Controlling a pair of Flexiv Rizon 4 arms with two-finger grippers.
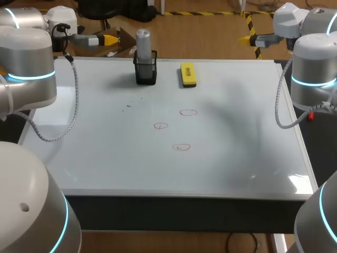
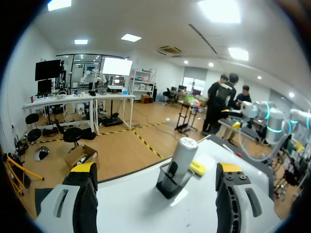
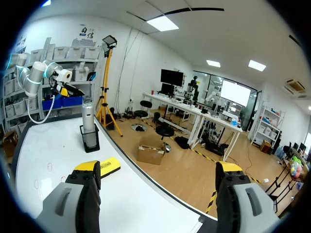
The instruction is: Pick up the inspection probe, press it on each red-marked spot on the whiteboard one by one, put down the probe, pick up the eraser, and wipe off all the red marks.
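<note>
The left gripper [image 1: 108, 39] was seen held above the far left corner of the whiteboard [image 1: 237, 147], its yellow tips pointed towards the middle; in the left wrist view the gripper [image 2: 156, 168] was shown with its fingers spread wide and nothing held between them. The right gripper [image 1: 246, 38] was placed likewise past the far right corner, tips turned inwards; in its own view the gripper [image 3: 158, 167] was shown just as widely spread, nothing grasped.

The inspection probe [image 1: 143, 39], a grey cylinder, was found standing upright in a black holder [image 1: 146, 71] near the far edge of the whiteboard, left of the middle; it was untouched by either gripper. From the left wrist the probe [image 2: 183, 154] was seen ahead of the fingers, seated in the holder [image 2: 167, 182]; from the right wrist the probe [image 3: 87, 115] was seen further off, beyond the eraser [image 3: 109, 166].

The yellow eraser [image 1: 188, 74] was laid flat just to the right of the holder, near it but apart.

Three red marks were drawn as small loops near the middle of the board: one [image 1: 188, 112] furthest back, one [image 1: 161, 126] to its left and nearer, one [image 1: 181, 147] nearest the front; all were well apart from the holder and the eraser.
</note>
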